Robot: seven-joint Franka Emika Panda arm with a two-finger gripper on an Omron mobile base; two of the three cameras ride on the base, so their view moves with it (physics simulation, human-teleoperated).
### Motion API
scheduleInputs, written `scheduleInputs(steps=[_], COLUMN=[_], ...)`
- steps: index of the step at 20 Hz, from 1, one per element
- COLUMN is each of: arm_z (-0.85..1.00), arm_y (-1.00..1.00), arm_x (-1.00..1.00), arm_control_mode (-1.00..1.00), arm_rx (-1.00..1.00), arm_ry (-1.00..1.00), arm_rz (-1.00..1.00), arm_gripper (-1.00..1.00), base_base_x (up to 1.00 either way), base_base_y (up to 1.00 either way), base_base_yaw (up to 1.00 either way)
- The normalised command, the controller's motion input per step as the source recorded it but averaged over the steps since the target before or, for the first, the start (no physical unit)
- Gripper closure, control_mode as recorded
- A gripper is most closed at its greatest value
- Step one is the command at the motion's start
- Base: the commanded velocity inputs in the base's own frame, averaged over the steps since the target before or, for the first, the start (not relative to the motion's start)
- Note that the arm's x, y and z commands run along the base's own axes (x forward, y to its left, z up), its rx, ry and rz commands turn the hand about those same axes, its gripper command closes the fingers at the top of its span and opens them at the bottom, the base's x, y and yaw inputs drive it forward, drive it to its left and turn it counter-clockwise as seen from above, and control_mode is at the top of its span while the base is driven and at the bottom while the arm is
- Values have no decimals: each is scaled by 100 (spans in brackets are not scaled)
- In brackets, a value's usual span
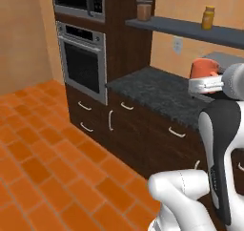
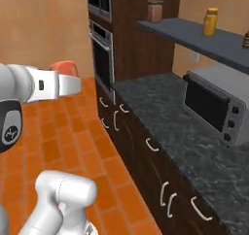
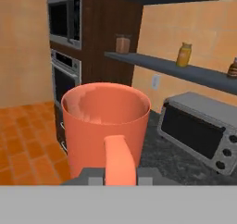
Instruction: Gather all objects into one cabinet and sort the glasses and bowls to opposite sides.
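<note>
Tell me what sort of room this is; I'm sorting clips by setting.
A rendered home kitchen: a built-in steel wall oven in dark wood cabinetry, a speckled grey stone counter carrying a silver toaster oven, and a grey wall shelf above.

A dark speckled stone counter (image 2: 194, 137) runs along the orange wall, above dark brown drawers with short pale handles. On it, toward its far right, stands a grey toaster oven (image 2: 216, 103) with a dark glass door and knobs on its right side — set back against the wall. Above the counter hangs a dark grey shelf (image 2: 194, 39). Two jars stand on it, well apart — a brown one (image 2: 155, 10) near its left end and a yellow one (image 2: 210, 21) further right. In the hand view a third dark jar (image 3: 233, 67) shows at the right edge of the shelf. Orange tiled floor (image 1: 43, 149) lies before the drawers.
</note>
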Motion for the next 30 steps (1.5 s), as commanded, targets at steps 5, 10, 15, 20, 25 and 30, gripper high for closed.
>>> scheduleInputs(steps=[5,10,15,20,25,30], arm_z=[0,0,0,0,0,0], arm_y=[0,0,0,0,0,0], arm_x=[0,0,0,0,0,0], arm_control_mode=[100,100,100,100,100,100], arm_rx=[0,0,0,0,0,0], arm_ry=[0,0,0,0,0,0], arm_rz=[0,0,0,0,0,0], arm_gripper=[100,100,100,100,100,100], base_base_x=[-20,-20,-20,-20,-6,34], base_base_y=[0,0,0,0,1,0], base_base_yaw=[100,100,100,100,100,93])
